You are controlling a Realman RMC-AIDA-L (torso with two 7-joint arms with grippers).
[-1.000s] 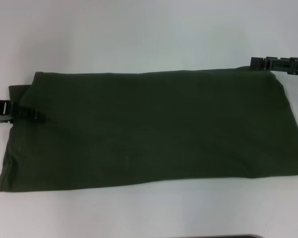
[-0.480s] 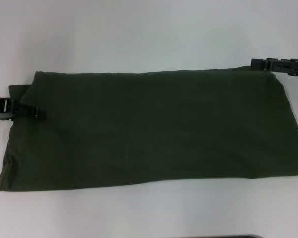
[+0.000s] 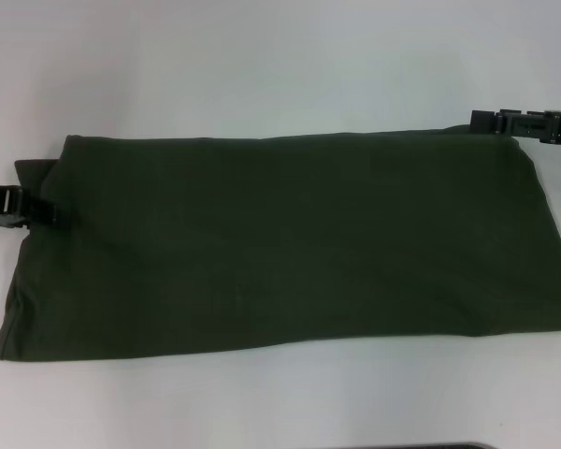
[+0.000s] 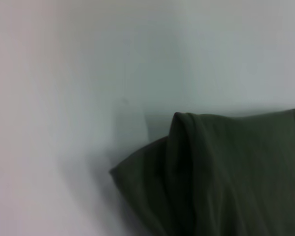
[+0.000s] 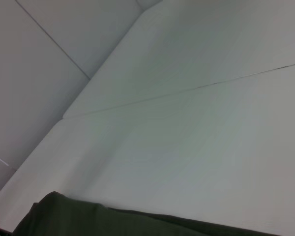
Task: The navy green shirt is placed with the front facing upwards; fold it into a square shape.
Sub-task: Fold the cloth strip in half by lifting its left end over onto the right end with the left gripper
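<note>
— What can't you make out here?

— The navy green shirt (image 3: 280,243) shows only plain green cloth; it is folded into a long band across the white table (image 3: 262,65), and its right end runs off the head view's edge. No lettering or collar shows. Both arms are cut off at the frame edges, so only the gripper tips appear.

— And the grippers?

— The left gripper (image 3: 39,211) lies at the shirt's left end, its tips touching the fabric beside a small flap — whether it is clenched on cloth or released, I cannot tell. The right gripper (image 3: 486,120) sits at the far right corner, against the shirt's edge; its state I cannot tell either.
</note>
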